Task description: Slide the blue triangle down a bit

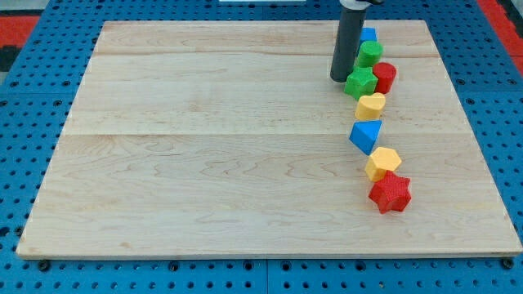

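The blue triangle [366,135] lies right of the board's middle, in a column of blocks. Above it sits a yellow heart-like block [370,105], below it a yellow hexagon [382,163] and a red star [390,193]. My tip [341,78] stands on the board just left of a green star [360,82], well above the blue triangle and apart from it. The rod rises out of the view's top.
At the column's top are a red block [384,76], a green block [369,54] and a blue block [368,35] partly hidden behind the rod. The wooden board [204,147] lies on a blue pegboard surface [24,98].
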### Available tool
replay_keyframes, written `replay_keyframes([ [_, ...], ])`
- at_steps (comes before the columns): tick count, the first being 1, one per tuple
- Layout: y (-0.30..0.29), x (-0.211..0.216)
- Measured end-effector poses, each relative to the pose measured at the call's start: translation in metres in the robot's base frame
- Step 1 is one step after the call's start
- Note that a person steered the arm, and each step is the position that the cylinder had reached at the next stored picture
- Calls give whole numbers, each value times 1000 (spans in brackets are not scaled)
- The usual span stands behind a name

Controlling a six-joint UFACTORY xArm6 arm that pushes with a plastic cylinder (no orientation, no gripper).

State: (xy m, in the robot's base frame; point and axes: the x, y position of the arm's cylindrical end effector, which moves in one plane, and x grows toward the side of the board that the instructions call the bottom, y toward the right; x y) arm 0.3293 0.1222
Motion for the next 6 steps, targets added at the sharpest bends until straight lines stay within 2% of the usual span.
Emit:
replay_keyframes([
  [1, -2, -11],
  [2, 2, 5],
  [3, -24, 12],
  [4, -74, 28],
  [5, -95, 62],
  [6, -26, 89],
])
